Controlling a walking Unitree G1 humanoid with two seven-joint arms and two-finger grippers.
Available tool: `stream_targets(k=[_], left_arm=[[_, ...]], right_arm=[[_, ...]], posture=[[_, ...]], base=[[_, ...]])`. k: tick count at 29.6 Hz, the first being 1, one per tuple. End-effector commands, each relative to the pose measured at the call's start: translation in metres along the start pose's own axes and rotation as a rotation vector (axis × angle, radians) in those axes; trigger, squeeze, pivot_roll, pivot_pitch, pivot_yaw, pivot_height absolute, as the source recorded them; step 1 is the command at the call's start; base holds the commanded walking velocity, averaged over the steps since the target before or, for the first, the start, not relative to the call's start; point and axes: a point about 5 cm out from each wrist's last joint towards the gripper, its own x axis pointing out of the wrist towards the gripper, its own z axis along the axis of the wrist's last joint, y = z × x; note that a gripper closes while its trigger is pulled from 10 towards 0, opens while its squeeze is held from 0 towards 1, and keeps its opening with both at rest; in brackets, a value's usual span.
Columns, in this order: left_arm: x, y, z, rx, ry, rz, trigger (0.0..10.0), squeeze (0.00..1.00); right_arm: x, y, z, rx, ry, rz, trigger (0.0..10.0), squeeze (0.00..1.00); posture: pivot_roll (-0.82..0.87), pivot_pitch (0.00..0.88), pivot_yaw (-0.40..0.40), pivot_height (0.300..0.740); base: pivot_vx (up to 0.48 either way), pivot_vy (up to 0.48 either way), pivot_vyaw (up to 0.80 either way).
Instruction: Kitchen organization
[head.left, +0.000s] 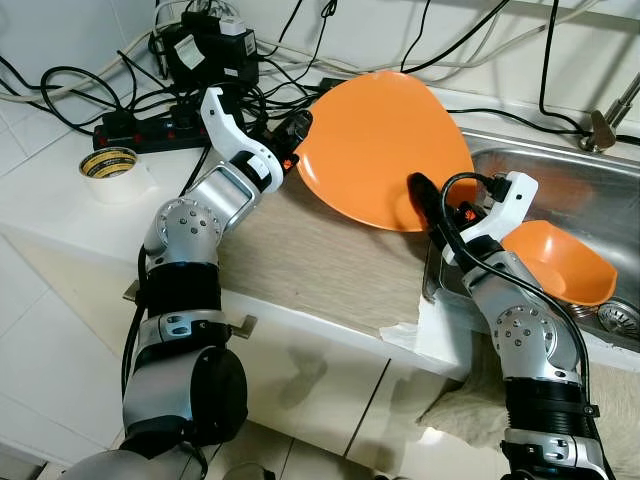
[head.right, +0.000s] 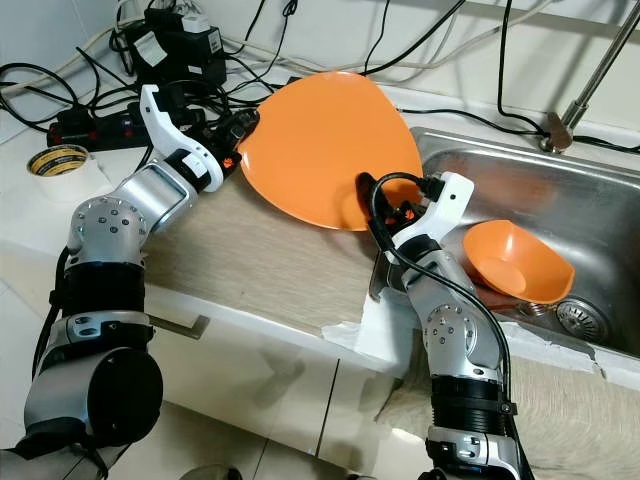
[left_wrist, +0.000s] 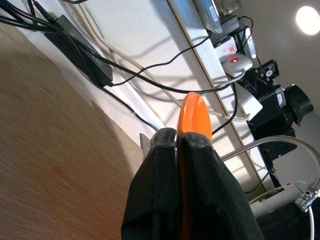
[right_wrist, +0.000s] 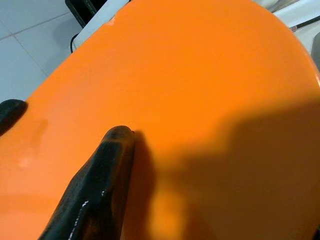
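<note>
A large orange plate (head.left: 380, 150) is held tilted above the counter (head.left: 320, 260), beside the steel sink (head.left: 560, 170). My left gripper (head.left: 298, 140) is shut on the plate's left rim; the left wrist view shows both fingers (left_wrist: 155, 165) pinching the orange edge (left_wrist: 192, 112). My right gripper (head.left: 420, 200) is at the plate's lower right rim. One black finger (right_wrist: 110, 165) lies flat on the plate's face (right_wrist: 200, 90), and the other is hidden behind it. An orange bowl (head.left: 560, 262) lies in the sink basin.
A tape roll (head.left: 108, 163) sits at the counter's left. A black power strip (head.left: 140, 130) and tangled cables line the back wall. The faucet (head.left: 605, 125) stands behind the sink, a drain (head.left: 620, 318) at its right. White paper (head.left: 415, 330) hangs over the counter's front edge.
</note>
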Motion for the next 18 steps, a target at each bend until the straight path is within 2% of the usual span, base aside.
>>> stream_targets(k=[1, 15, 17, 18], left_arm=[[0.0030, -0.0129, 0.0031, 0.024, -0.002, -0.054, 0.0, 0.00], [0.0014, -0.0060, 0.0051, 0.075, -0.004, -0.026, 0.0, 0.00], [0.0008, -0.0042, 0.0035, 0.110, 0.005, -0.021, 0.0, 0.00], [0.0006, -0.0036, 0.0024, 0.162, 0.013, -0.022, 0.0, 0.00]], right_arm=[[-0.0004, -0.0062, 0.0030, -0.024, -0.001, -0.034, 0.0, 0.00], [0.0003, -0.0043, 0.0036, -0.032, -0.001, -0.024, 0.0, 0.00], [0.0001, -0.0047, 0.0036, -0.032, -0.001, -0.025, 0.0, 0.00], [0.0001, -0.0048, 0.0035, -0.032, -0.001, -0.026, 0.0, 0.00]], posture=[[-0.03, 0.000, -0.015, 0.740], [-0.03, 0.000, -0.014, 0.740], [-0.03, 0.000, -0.014, 0.740], [-0.03, 0.000, -0.014, 0.740]], base=[[0.000, 0.000, 0.00], [0.000, 0.000, 0.00], [0.000, 0.000, 0.00], [0.000, 0.000, 0.00]])
